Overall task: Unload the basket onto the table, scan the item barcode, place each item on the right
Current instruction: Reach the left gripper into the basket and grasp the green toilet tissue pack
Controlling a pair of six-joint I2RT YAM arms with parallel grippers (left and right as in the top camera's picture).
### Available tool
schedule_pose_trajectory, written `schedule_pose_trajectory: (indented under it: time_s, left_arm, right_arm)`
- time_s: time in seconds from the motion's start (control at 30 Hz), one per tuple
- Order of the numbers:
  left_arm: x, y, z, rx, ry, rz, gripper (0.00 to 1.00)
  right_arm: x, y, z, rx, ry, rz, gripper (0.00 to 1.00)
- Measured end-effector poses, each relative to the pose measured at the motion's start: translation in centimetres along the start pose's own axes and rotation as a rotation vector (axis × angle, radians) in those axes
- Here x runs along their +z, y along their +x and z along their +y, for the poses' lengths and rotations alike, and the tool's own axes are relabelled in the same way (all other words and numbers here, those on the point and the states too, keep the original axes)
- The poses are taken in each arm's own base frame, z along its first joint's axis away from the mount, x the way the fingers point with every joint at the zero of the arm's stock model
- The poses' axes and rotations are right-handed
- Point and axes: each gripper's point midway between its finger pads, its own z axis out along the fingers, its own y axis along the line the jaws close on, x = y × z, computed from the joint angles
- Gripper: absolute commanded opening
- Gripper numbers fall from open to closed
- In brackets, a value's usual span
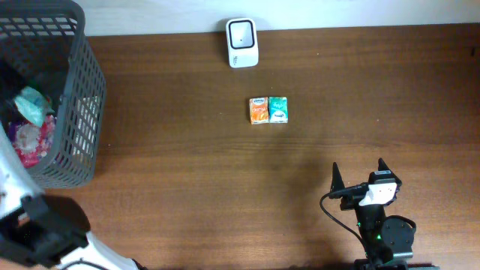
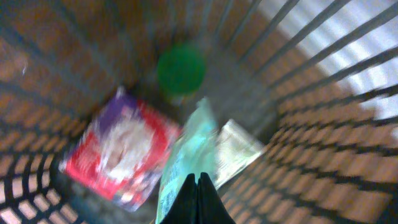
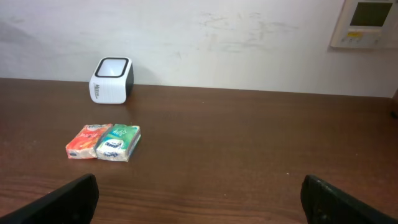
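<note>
From overhead, a dark slatted basket (image 1: 75,97) stood at the left end of the desk (image 1: 187,187), with the left arm (image 1: 37,225) beside it. The scanner (image 1: 242,42) sat at the far edge. An orange packet (image 1: 259,110) and a green packet (image 1: 279,109) lay touching, side by side, just in front of it. The right gripper (image 1: 358,174) waited near the front edge, well apart from them, spread wide and empty.

The left wrist view was blurred. The left gripper (image 2: 199,190) was inside the basket, fingers pressed together with nothing visible between them. It sat over a pale teal packet (image 2: 186,149), probably the item to scan. A red-and-purple packet (image 2: 121,152) lay beside that and a green round thing (image 2: 181,68) beyond. Whether the tips touched the teal packet could not be told.

From here, the closed fingers would only push the packet until they parted. The packets overlapped, so two might lift together or one might slip. The slats could snag the item, and a barcode turned away from the scanner would not read.

The right wrist view showed the scanner and the orange and green packets on dark wood grain, a scuffed pale wall (image 3: 217,37) and a wall panel (image 3: 367,22).
</note>
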Motion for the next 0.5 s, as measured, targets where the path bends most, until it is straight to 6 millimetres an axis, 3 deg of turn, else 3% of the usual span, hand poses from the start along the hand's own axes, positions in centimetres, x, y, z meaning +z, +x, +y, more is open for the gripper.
schedule_pose_trajectory:
  time_s: [0.1,0.17,0.23,0.27,0.3,0.33,0.4,0.5]
  left_arm:
    - [-8.8,-4.7,-3.0,-0.025,0.178,-0.266,0.0]
    - [-14.4,-6.2,-5.3,-0.025,0.315,-0.393,0.0]
    - [-18.7,-6.1,-7.9,0.001,0.437,-0.461,0.04]
    - [-19.7,-6.0,-8.6,0.011,0.466,-0.474,0.15]
    - [-20.9,-5.4,-9.9,0.034,0.509,-0.479,0.19]
    - [-21.0,-5.2,-10.2,0.043,0.509,-0.476,0.25]
    - [-18.5,-4.2,-8.9,0.021,0.397,-0.412,0.44]
    - [-13.1,-2.8,-6.8,0.092,0.226,-0.292,0.49]
  right_arm:
    - [0.0,0.0,0.0,0.0,0.0,0.0,0.99]
    - [0.0,0.0,0.0,0.0,0.0,0.0,0.99]
    - [0.0,0.0,0.0,0.0,0.0,0.0,0.99]
    - [0.0,0.0,0.0,0.0,0.0,0.0,0.99]
    - [0.0,0.0,0.0,0.0,0.0,0.0,0.99]
    - [0.0,0.0,0.0,0.0,0.0,0.0,0.99]
    - [0.0,0.0,0.0,0.0,0.0,0.0,0.99]
    - [0.0,0.0,0.0,0.0,0.0,0.0,0.99]
